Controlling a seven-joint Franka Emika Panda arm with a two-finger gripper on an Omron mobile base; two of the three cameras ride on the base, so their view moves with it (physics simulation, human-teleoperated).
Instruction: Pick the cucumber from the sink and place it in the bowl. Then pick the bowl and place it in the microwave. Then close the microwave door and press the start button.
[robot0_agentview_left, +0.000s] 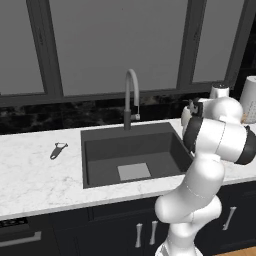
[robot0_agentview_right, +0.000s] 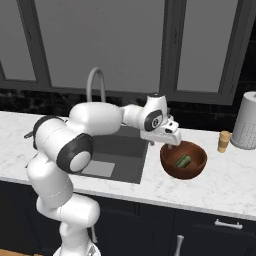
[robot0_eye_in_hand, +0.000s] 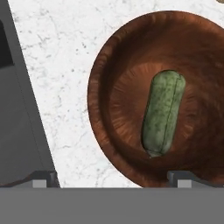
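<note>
Hovering just above the near rim of the bowl (robot0_agentview_right: 183, 161), the gripper (robot0_agentview_right: 169, 142) has its fingers spread wide and empty, one tip over the marble, the other over the rim. The cucumber (robot0_eye_in_hand: 163, 113) lies flat on the bowl's floor, so the first step looks done, and the bowl's thick wall is probably what gets grasped next. Left of it the sink (robot0_agentview_left: 131, 154) sits bare under its tap (robot0_agentview_left: 131, 96). Further off stand a small pepper shaker (robot0_agentview_right: 224, 141) and a grey canister (robot0_agentview_right: 246, 121), close enough to mind when lifting. A peeler (robot0_agentview_left: 58, 149) lies well left.
</note>
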